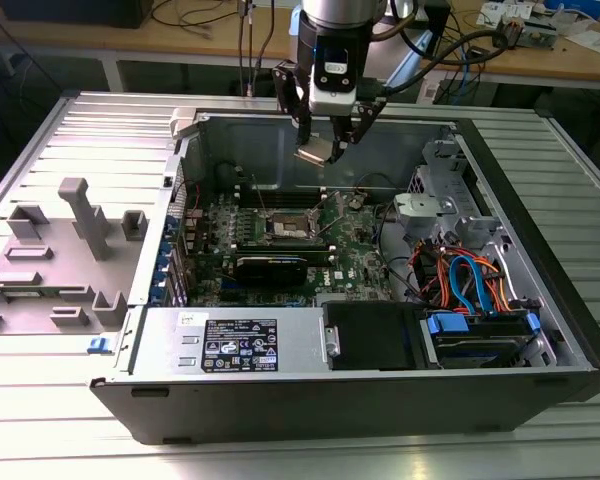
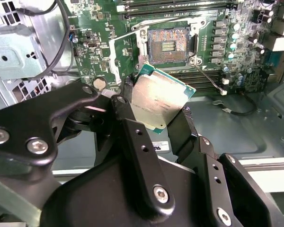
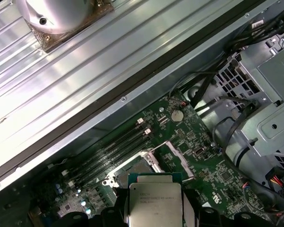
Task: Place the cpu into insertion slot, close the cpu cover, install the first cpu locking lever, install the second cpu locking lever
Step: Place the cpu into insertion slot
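Cpu (image 2: 163,101) is up in the air, pinched by two opposite edges between the black fingers (image 2: 132,127) of the gripper (image 1: 323,150); the fingers are clamped tight on it, and its silvery top faces both wrist views, where it also shows low down in the first wrist view (image 3: 155,203); in the exterior view it hangs at a slight tilt (image 1: 313,156), clear of everything. Below it the insertion slot (image 2: 169,45) lies uncovered, its gold contacts bare inside the metal frame; the chip is above it and apart from it, not seated. Long black memory slots (image 3: 113,149) run just beside the socket on the green board (image 1: 355,250); a black graphics card (image 1: 270,265) lies nearer the front. All this sits in an open computer case (image 1: 280,400) with blue and orange cables (image 1: 470,275) towards the exterior view's right; the case rests on a ribbed grey table (image 1: 100,120), with a grey plastic holder (image 1: 80,215) on the exterior view's left.
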Available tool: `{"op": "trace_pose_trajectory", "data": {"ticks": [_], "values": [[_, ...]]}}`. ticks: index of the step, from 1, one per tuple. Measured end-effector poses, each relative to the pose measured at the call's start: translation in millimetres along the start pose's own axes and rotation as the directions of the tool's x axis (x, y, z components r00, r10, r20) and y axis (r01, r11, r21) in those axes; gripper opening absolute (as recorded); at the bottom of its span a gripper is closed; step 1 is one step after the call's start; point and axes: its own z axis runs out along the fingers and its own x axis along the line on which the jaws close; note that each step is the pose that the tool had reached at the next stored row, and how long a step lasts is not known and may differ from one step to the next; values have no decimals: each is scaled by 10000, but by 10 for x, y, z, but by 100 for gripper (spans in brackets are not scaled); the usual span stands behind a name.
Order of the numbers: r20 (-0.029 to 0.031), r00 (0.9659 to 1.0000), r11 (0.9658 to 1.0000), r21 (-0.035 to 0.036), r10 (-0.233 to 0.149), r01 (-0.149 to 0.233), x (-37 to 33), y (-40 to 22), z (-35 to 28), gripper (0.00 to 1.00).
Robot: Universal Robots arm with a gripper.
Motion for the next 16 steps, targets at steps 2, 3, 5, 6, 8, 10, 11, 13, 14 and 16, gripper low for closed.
{"op": "trace_pose_trajectory", "data": {"ticks": [2, 3, 5, 6, 8, 10, 11, 13, 14, 16], "values": [[11, 9999, 9999, -3, 142, -142, 0, -1, 3, 54], [24, 9996, 9996, -11, 298, -298, 0, -1, 7, 54], [32, 9988, 9988, -15, 498, -498, -1, -1, 11, 54], [37, 9982, 9982, -18, 606, -606, -1, -1, 14, 54], [50, 9960, 9961, -21, 887, -887, -1, -1, 15, 54], [63, 9932, 9932, -30, 1165, -1164, -1, -2, 21, 54], [67, 9917, 9917, -31, 1285, -1285, -1, -2, 24, 54], [75, 9890, 9890, -34, 1479, -1479, -2, -3, 31, 54], [80, 9868, 9868, -38, 1619, -1619, -2, -3, 39, 54], [88, 9845, 9845, -40, 1753, -1753, 4, -8, 46, 54]]}}
